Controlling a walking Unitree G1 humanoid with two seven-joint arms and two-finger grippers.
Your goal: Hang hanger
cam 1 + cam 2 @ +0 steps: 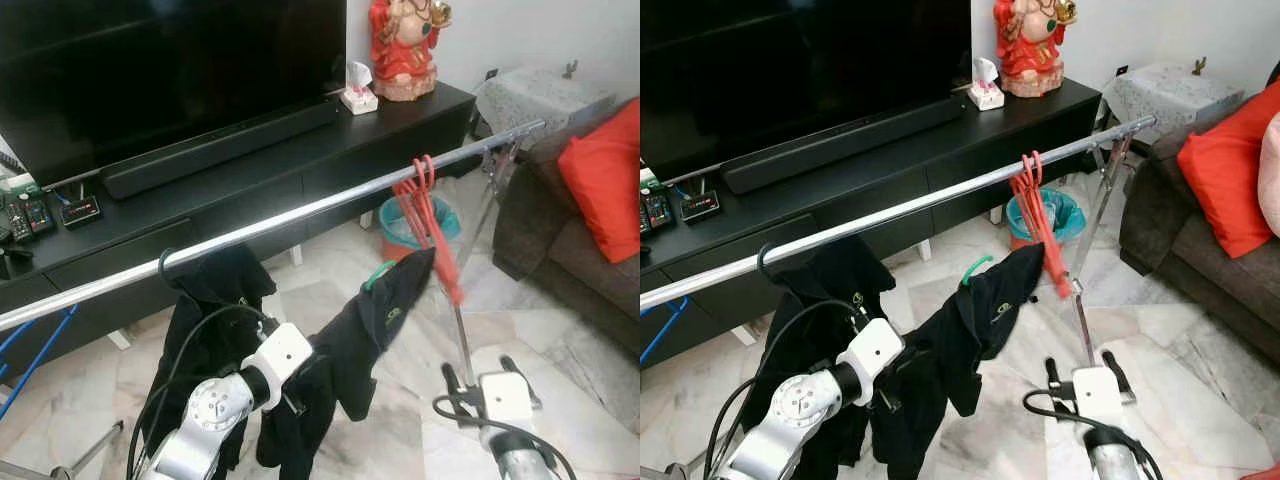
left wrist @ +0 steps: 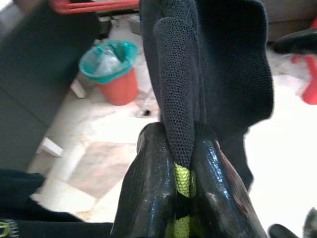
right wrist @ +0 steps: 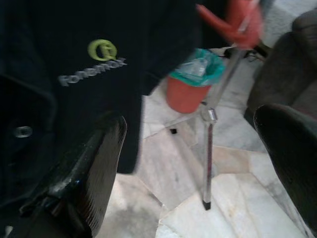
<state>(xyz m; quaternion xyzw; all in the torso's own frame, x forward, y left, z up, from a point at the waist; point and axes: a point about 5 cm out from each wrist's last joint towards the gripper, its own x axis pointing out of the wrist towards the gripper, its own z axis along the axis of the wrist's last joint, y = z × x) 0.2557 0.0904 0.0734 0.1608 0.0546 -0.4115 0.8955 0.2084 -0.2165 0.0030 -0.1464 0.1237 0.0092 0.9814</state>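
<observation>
L pincer clenched on black shirt, R pincer released — red hangers on rail, long axis slanting down-right.

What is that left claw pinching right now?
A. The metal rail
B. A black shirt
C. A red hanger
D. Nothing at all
B. In the left wrist view the left gripper has its two black fingers closed on a fold of the black shirt, while the red hangers hang untouched on the metal rail.
</observation>
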